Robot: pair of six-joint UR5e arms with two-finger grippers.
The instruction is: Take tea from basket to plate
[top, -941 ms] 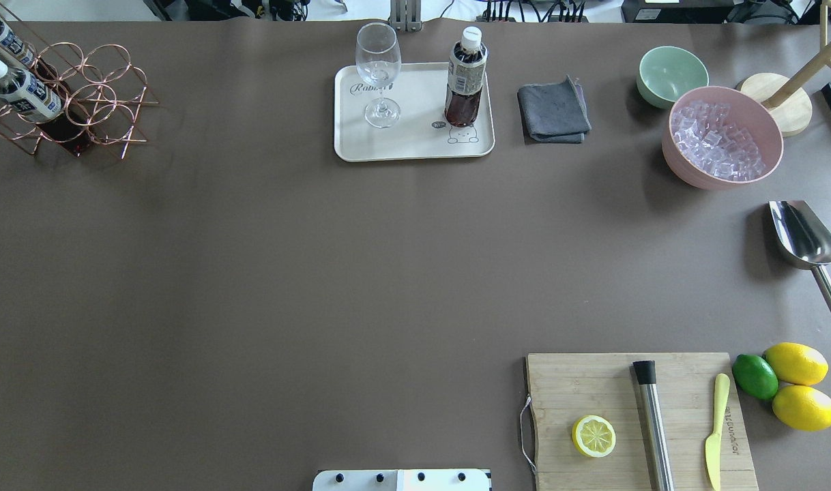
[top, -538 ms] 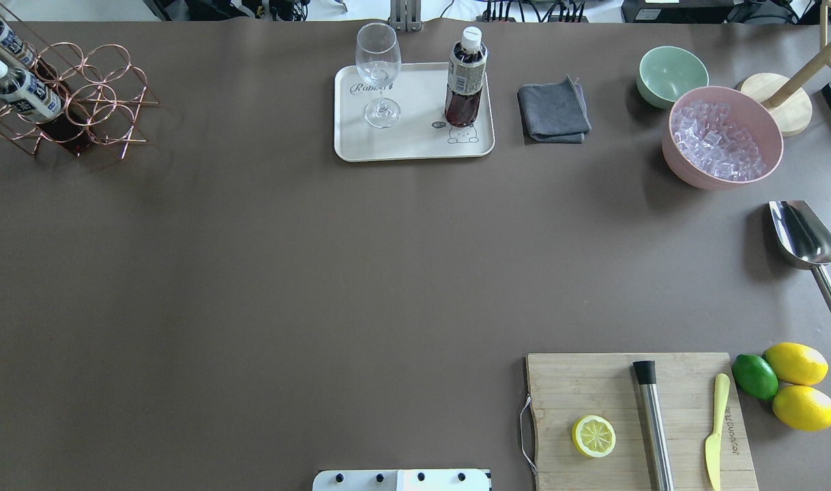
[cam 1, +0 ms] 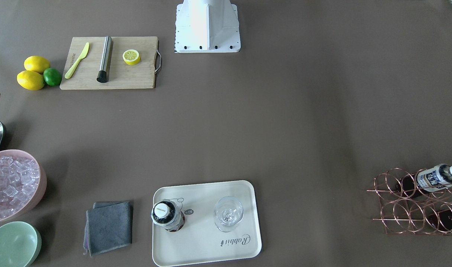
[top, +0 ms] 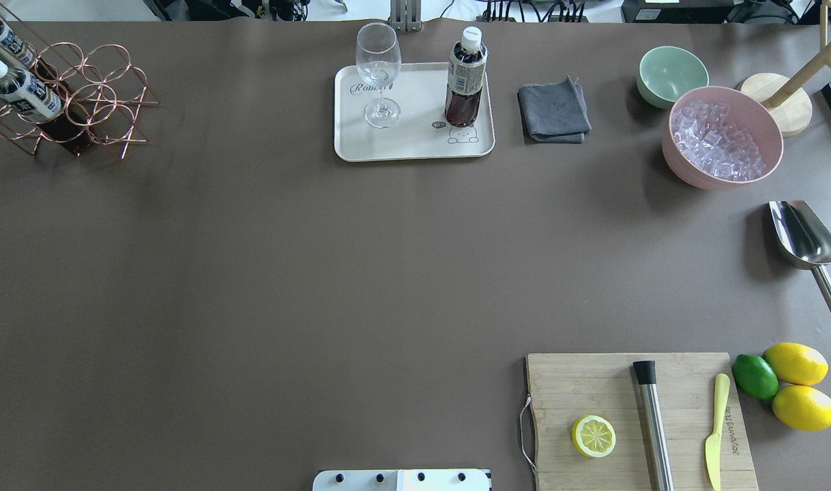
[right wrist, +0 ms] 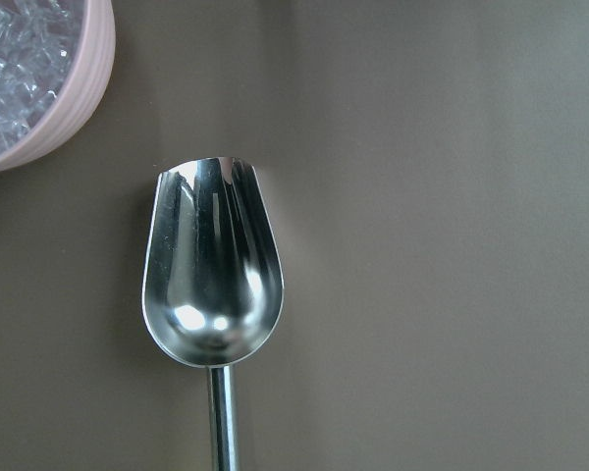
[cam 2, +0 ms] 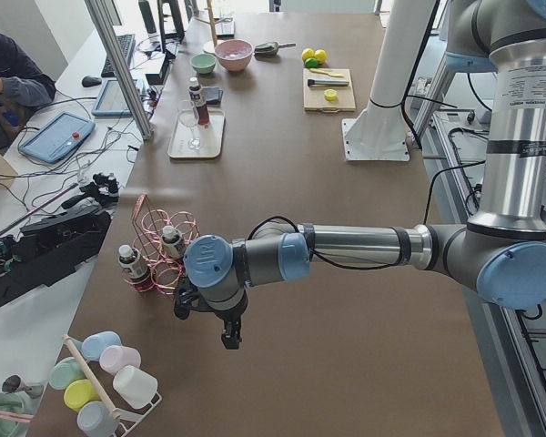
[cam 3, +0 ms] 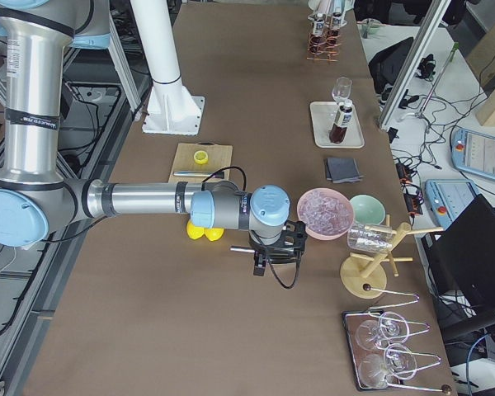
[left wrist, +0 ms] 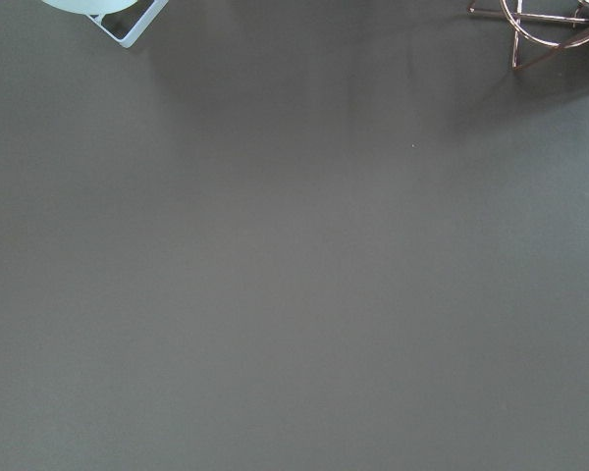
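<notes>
Tea [top: 464, 88] upright on plate [top: 415, 146], two bottles [top: 23, 92] in basket [top: 95, 92], left hand [cam 2: 229, 335] near basket, right hand [cam 3: 272, 257] above scoop [right wrist: 213, 294], both are open

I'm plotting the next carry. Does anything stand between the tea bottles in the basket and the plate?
Nothing visible: the table between the basket with its tea bottles and the plate is bare. On the plate, a stemmed glass stands at the end nearer the basket, another tea bottle at the far end.

A green bowl [top: 672, 73] sits just beside the pink ice bowl [top: 679, 168]. A metal scoop [top: 801, 235] lies near that bowl, apart.
</notes>
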